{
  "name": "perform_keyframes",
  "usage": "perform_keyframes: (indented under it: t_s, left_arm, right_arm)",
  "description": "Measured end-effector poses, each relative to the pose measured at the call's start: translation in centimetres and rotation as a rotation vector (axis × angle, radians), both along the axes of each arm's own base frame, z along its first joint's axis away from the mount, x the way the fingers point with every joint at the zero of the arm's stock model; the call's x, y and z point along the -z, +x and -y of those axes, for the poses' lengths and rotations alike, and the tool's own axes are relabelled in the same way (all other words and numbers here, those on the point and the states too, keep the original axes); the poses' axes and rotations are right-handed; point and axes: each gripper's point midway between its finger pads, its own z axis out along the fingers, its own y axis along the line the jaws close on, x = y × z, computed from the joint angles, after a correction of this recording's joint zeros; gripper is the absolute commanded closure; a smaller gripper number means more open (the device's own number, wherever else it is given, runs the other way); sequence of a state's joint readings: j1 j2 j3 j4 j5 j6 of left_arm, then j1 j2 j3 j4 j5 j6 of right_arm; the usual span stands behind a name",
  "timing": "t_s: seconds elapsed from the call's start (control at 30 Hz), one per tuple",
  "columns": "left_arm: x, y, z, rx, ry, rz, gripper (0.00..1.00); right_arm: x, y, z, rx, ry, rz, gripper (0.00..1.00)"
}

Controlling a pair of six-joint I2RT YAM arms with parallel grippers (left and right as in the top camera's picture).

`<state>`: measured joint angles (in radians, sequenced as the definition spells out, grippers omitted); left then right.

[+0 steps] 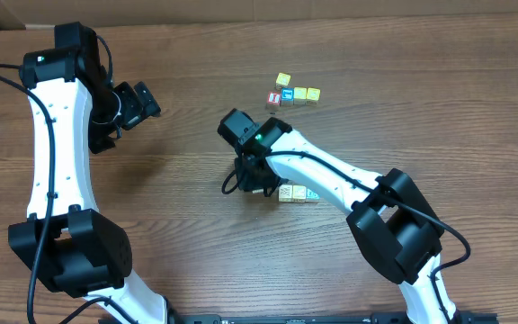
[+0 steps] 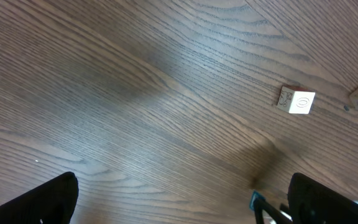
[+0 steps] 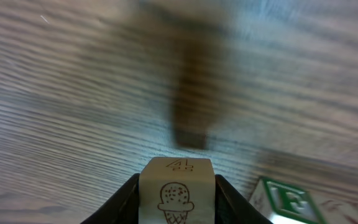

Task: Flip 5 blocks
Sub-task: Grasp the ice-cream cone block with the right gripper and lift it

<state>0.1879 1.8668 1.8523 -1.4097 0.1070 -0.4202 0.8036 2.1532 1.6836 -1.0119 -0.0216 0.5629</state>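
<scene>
So, closest in: the right gripper [image 3: 178,202] is clamped on one of the blocks, a whitish ice-cream block [image 3: 178,186]. It's got an ice cream cone drawn on the face toward the wrist cam and a "4" on its top face. One dark finger [image 3: 124,200] is pressed on each side and the block sits upright and square between them. I honestly can't tell if it's lifted or resting on the table [image 3: 73,93].

Just to the right of it in that same view there's a green-lettered block [image 3: 284,200], tilted and half cut off by the frame edge. It's near the held one but not touching.

From overhead, the right gripper [image 1: 252,178] is about mid-table, with a short row of blocks [image 1: 299,193] lying just beside it on the right. They're pale ones, edge to edge, and too small there to read.

Further back is the cluster of cubes [image 1: 295,93]: a red-lettered cube [image 1: 274,99], a blue-faced one and two yellow ones in a line. One more yellow cube sits just behind them.

Off on the far left, the left gripper [image 1: 142,101] hangs well apart from everything. Its wrist cam shows the left gripper [image 2: 182,200] with its jaws spread wide and only bare wood between them. A pale cube [image 2: 297,101] with a round mark sits out ahead of it, and a bit of red pokes in at the frame edge.
</scene>
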Motion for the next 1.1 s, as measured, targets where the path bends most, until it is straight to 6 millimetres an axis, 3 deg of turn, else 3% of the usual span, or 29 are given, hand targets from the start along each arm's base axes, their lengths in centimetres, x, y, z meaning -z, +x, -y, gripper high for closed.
perform_keyframes:
  t_s: [0.13, 0.4, 0.7, 0.87, 0.97, 1.1]
  left_arm:
    - [0.0, 0.0, 0.0, 0.000, 0.000, 0.000, 0.00]
    - [0.0, 0.0, 0.0, 0.000, 0.000, 0.000, 0.00]
    - [0.0, 0.0, 0.0, 0.000, 0.000, 0.000, 0.00]
    - [0.0, 0.0, 0.0, 0.000, 0.000, 0.000, 0.00]
    - [0.0, 0.0, 0.0, 0.000, 0.000, 0.000, 0.00]
    - [0.0, 0.0, 0.0, 0.000, 0.000, 0.000, 0.00]
  right_arm:
    - [1.2, -0.6, 0.5, 0.019, -0.015, -0.016, 0.63]
    - [1.3, -0.2, 0.1, 0.034, 0.005, 0.002, 0.37]
    - [0.8, 0.4, -0.3, 0.039, 0.021, 0.017, 0.36]
    - [-1.7, 2.4, -1.5, 0.035, 0.074, 0.072, 0.49]
    - [-2.9, 3.2, -2.3, 0.022, 0.099, 0.106, 0.67]
    - [-3.1, 2.5, -3.1, -0.004, 0.102, 0.112, 0.92]
